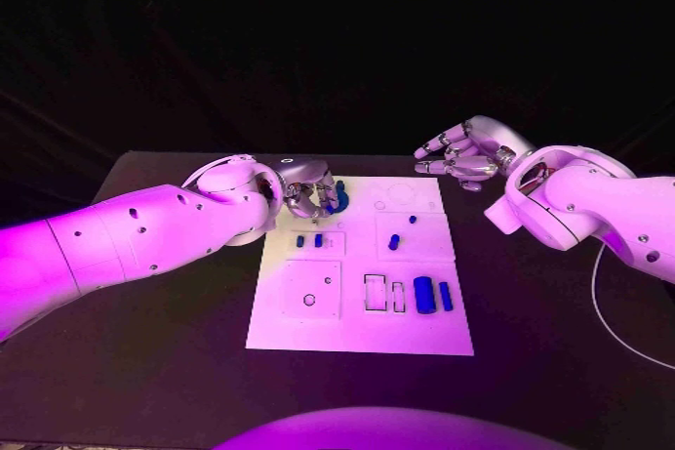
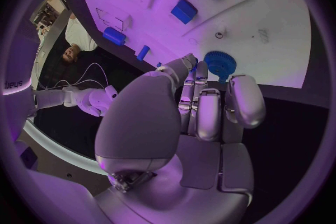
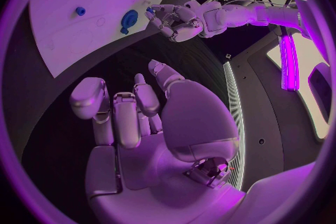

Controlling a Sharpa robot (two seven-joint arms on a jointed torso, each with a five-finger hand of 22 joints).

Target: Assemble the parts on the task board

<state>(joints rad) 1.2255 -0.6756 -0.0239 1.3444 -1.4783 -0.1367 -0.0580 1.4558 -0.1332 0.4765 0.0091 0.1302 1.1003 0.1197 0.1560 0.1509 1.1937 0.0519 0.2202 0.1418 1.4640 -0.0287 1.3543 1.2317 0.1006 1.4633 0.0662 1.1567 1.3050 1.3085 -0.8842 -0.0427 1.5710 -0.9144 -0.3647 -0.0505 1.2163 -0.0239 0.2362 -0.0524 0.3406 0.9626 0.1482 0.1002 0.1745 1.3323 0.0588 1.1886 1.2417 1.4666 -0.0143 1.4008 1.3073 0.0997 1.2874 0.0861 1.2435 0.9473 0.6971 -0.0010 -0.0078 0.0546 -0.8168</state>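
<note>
1. The task board (image 1: 359,328), a white plate, lies in the middle of the head view on the dark tabletop (image 1: 140,372), its long side running from the lower centre up toward the hands.
2. A round blue gear (image 1: 339,195) sits at the board's upper left corner; in the left wrist view the same toothed disc (image 2: 220,63) lies flat on the board just past the fingertips (image 2: 190,61).
3. Two small blue pegs (image 1: 308,241) stand side by side in an outlined square left of centre; one blue peg (image 1: 394,242) stands in the square to their right, with a tiny blue dot (image 1: 413,219) above it.
4. Lower right on the board, a large blue block (image 1: 423,295) and a thinner blue bar (image 1: 445,295) stand beside two outlined rectangular slots (image 1: 376,292).
5. The left hand (image 1: 304,193) is at the board's upper left corner, fingers curled close together beside the gear; whether it actually grips the gear cannot be told.
6. The right hand (image 1: 470,150) hangs above the tabletop beyond the board's upper right corner, fingers loosely curved and apart, holding nothing.
</note>
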